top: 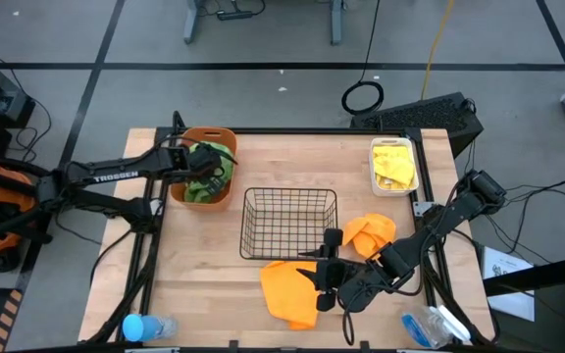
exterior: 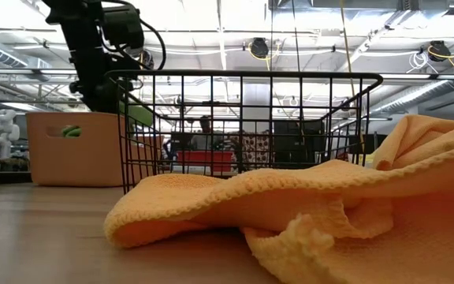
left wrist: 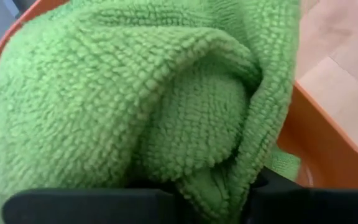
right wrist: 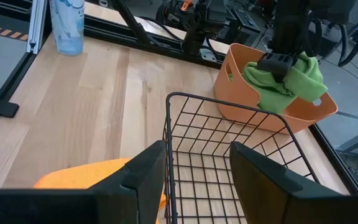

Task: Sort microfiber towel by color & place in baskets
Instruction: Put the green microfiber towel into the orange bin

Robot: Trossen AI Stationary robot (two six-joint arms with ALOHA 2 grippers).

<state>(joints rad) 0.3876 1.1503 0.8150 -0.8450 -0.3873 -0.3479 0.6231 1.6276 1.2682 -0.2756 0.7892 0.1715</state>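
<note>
Green towel [left wrist: 135,106] btwn left claw [top: 207,167] fingers, over orange tub [top: 186,192]

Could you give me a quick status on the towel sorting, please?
Left end effector on green towel in orange tub. Right end effector open, empty, at wire basket. Two orange towels still on table.

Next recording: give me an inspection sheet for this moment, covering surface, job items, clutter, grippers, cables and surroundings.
Surface: light wooden table top, bare at the near left.
Job items: green microfiber towel in the oblong orange plastic tub; square black wire-mesh basket empty; yellow towel in the small white plastic bin; two orange towels loose on the table.
Clutter: blue-capped clear bottle at the near left corner; blue and white item at the near right edge.
Grippers: left gripper over the tub, on the green towel; right gripper open, empty, by the basket.
Cables: black coil on the floor.
Surroundings: workshop with a person seated.
</note>
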